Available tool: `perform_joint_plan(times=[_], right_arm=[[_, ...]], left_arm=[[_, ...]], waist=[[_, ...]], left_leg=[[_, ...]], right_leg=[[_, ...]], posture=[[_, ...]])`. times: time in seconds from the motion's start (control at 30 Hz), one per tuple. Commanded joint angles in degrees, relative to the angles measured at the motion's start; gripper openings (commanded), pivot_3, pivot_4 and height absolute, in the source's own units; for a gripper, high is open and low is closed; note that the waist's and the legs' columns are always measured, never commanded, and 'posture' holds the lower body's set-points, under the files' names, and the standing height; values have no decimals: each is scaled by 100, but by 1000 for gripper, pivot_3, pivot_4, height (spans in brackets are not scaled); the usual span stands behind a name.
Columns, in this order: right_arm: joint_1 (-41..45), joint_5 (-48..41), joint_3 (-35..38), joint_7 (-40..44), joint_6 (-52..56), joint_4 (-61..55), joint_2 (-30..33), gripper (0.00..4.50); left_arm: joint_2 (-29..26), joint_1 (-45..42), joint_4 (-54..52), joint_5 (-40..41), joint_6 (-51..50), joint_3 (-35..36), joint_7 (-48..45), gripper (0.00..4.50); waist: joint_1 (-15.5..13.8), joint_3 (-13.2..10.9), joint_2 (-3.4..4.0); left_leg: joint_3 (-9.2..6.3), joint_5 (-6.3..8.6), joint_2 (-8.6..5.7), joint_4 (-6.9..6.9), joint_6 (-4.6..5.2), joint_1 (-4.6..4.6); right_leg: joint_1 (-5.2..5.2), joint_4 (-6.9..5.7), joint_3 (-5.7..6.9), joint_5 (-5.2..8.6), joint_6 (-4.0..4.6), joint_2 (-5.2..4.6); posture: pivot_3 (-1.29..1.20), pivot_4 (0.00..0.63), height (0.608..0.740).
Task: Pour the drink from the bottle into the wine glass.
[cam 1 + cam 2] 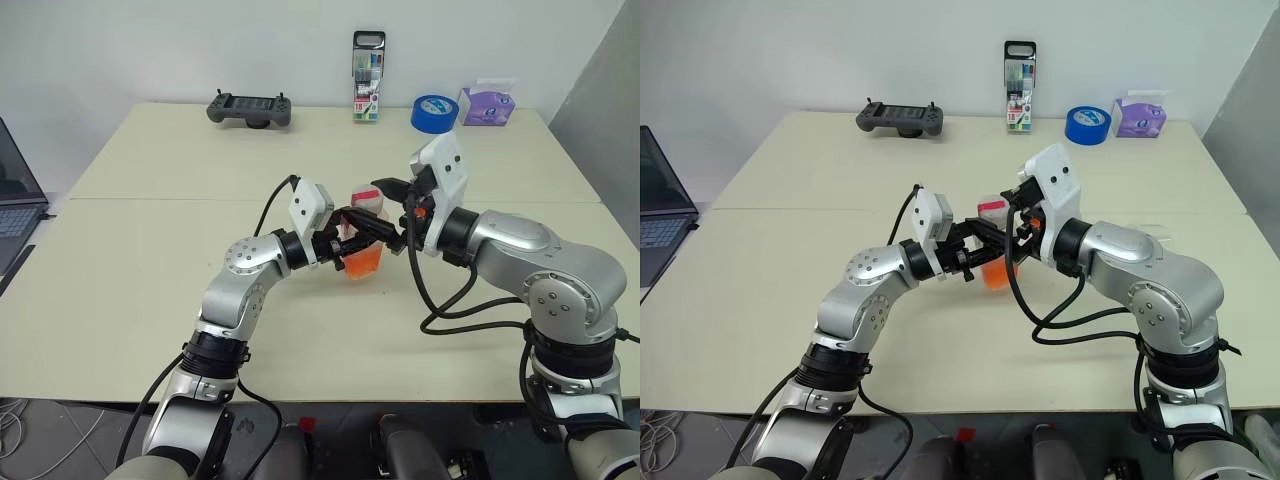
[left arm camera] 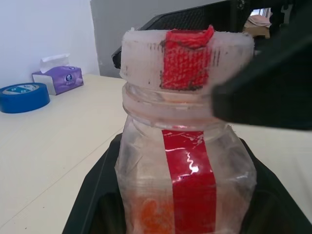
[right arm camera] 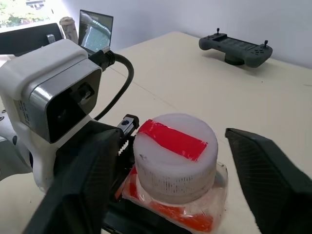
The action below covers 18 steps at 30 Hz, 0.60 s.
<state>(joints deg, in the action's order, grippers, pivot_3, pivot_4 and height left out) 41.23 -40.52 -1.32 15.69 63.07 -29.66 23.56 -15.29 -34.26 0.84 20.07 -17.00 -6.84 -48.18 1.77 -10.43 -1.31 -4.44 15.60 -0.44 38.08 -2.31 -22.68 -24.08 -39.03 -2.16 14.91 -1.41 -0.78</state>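
Your left gripper [image 1: 362,238] is clamped on the bottle [image 1: 365,240], holding it upright above the table [image 1: 130,270] near its middle; the drink [image 1: 365,262] sits low in it; your right gripper [image 3: 170,161] brackets the cap [image 3: 174,151], fingers spread either side with a gap showing on one side; beyond lie a game controller [image 1: 249,108], blue tape [image 1: 434,113] and a tissue box [image 1: 486,104].

Beige table [image 1: 150,300], seemingly white wall [image 1: 150,50]
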Motion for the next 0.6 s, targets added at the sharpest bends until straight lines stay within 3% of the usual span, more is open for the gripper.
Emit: perform_joint_plan(times=[0.03, 0.1, 0.27, 0.6], right_arm=[[113, 29, 62, -14, -60, -141, -34, 2538], [125, -3, 112, 4, -65, -156, -67, 1859], [138, -158, 280, 212, -172, -182, -44, 1853], [237, -627, 578, 1385, -663, -344, 437, 1853]], left_arm=[[38, -113, -182, 60, 159, 70, 1, 1922], [37, -108, -187, 57, 157, 70, 10, 1922], [25, -97, -198, 62, 147, 77, 10, 1922], [4, -109, -203, 77, 131, 66, -19, 1899]], waist=[[1, 0, 0], [1, 0, 0], [1, 0, 0], [2, 0, 0]], left_leg=[[0, 0, 0, 0, 0, 0], [0, 0, 0, 0, 0, 0], [1, 0, 0, 0, 0, 0], [4, 0, -1, 0, 1, 1]], right_leg=[[0, 0, 0, 0, 0, 0], [0, 0, 0, 0, 0, 0], [0, 0, 0, 0, 0, 0], [0, 1, 1, 0, 0, 1]], posture=[[0, 150, 740], [0, 150, 740], [0, 150, 740], [0, 150, 740]])
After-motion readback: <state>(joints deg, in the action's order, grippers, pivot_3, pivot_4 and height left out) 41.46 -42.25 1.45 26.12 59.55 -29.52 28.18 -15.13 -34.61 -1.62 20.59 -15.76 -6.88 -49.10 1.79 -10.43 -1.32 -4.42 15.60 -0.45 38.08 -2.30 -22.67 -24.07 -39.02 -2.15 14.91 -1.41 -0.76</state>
